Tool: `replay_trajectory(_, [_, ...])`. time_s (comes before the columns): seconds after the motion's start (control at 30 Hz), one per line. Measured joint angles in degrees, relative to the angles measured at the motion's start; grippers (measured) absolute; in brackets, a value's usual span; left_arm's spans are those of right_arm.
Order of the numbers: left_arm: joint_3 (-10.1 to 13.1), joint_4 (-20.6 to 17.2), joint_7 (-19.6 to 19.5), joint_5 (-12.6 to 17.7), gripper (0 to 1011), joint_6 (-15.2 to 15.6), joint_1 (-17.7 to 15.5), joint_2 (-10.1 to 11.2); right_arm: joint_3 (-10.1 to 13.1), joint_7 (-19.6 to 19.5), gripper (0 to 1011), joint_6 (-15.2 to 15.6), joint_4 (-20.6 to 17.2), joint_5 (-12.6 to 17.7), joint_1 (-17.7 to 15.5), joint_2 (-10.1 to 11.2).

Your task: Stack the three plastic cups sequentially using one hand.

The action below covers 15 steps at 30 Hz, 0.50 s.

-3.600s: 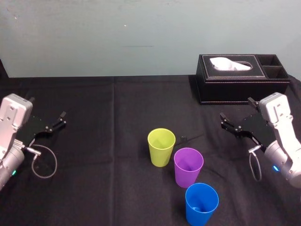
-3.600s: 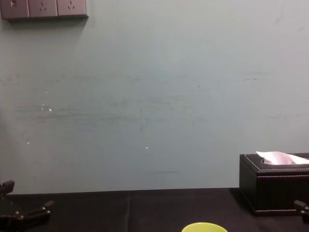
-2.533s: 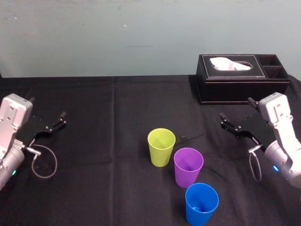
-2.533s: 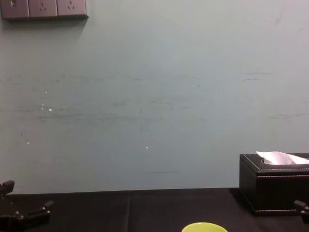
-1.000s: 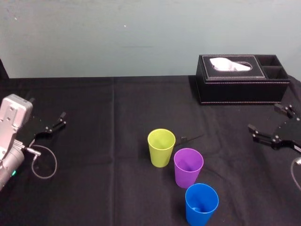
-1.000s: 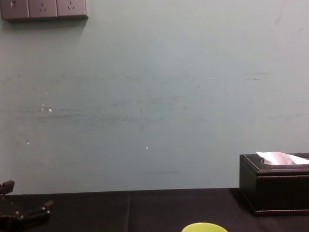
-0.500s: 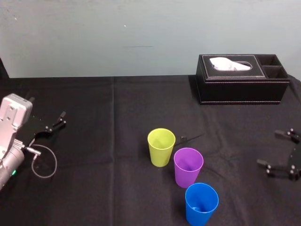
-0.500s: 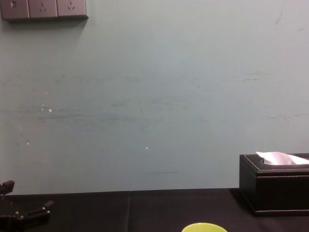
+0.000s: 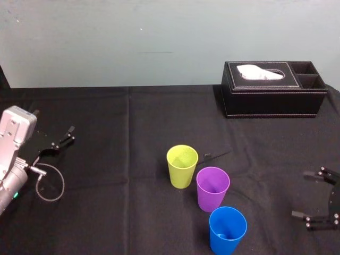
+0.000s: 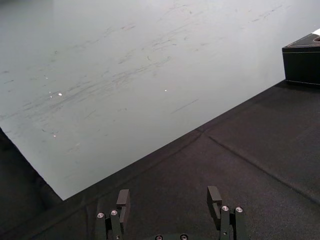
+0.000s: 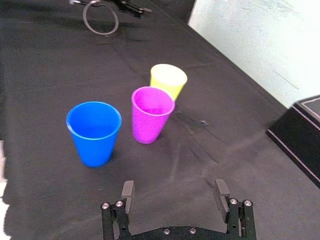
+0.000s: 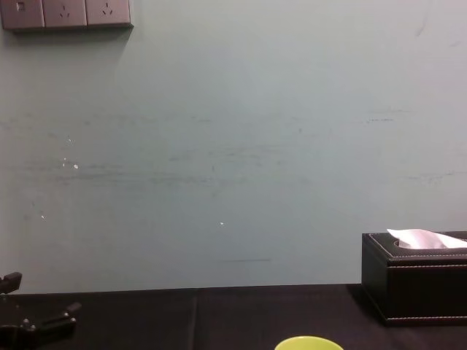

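The three cups stand upright and unstacked on the black-draped desk (image 9: 117,207), in a slanting row from its middle toward the near edge — yellow-green cup (image 9: 182,166) farthest, purple cup (image 9: 212,188) just beside it, blue cup (image 9: 227,229) nearest. The right gripper (image 9: 305,195) hovers by the right edge, fingers spread and holding nothing, well apart from the blue cup. The left gripper (image 9: 59,141) sits at the left edge — fingers apart too. A black tissue box (image 9: 273,95) occupies the far right corner.

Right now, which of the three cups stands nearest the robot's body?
The blue cup: it ends the diagonal row on the near side, with the purple cup behind it and the yellow-green cup farthest. The right gripper hangs open to its right.
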Motion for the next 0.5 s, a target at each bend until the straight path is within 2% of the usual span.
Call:
replay_trajectory(0.33, [0.0, 0.0, 0.0, 0.0, 1010, 0.0, 0.0, 0.0, 0.2, 4.5, 1003, -0.8, -0.4, 0.1, -1.3, 0.1])
replay_trajectory(0.5, [0.0, 0.0, 0.0, 0.0, 1010, 0.0, 0.0, 0.0, -1.5, 5.9, 1003, -0.5, 0.2, -0.8, -0.3, -1.1])
